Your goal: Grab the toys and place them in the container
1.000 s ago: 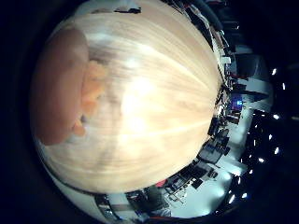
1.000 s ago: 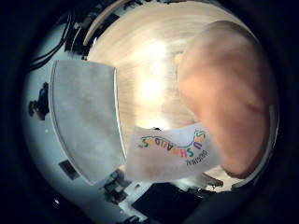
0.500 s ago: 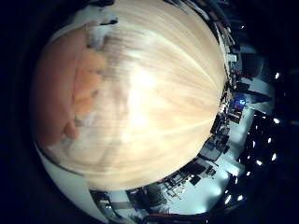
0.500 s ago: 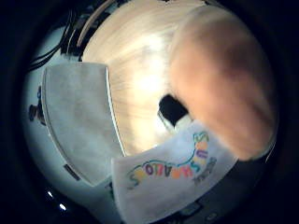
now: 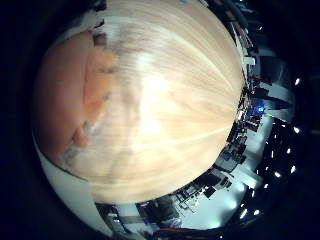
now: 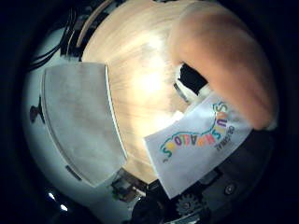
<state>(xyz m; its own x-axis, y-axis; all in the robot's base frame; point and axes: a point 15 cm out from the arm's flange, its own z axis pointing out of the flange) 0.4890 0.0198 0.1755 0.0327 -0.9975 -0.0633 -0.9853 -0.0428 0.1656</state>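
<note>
A tan, orange-brown plush toy (image 6: pixel 224 61) fills one side of the right thumb side palm view, very close to the palm. Its white tag (image 6: pixel 201 135) with coloured letters hangs out over the wooden table (image 6: pixel 140 65). The right little finger side palm view shows the same kind of tan plush (image 5: pixel 65 95) close against the palm, over the table (image 5: pixel 170 100). A grey rectangular container (image 6: pixel 84 117) lies on the table's edge beside the toy.
Past the table's edge there is a white floor (image 6: pixel 42 140) and dark room clutter with lights (image 5: pixel 255 105). The table's rim curves round beyond the container.
The toy stays close to the palm while the table and container shift in the views. The white tag has swung from beside the toy to below it.
</note>
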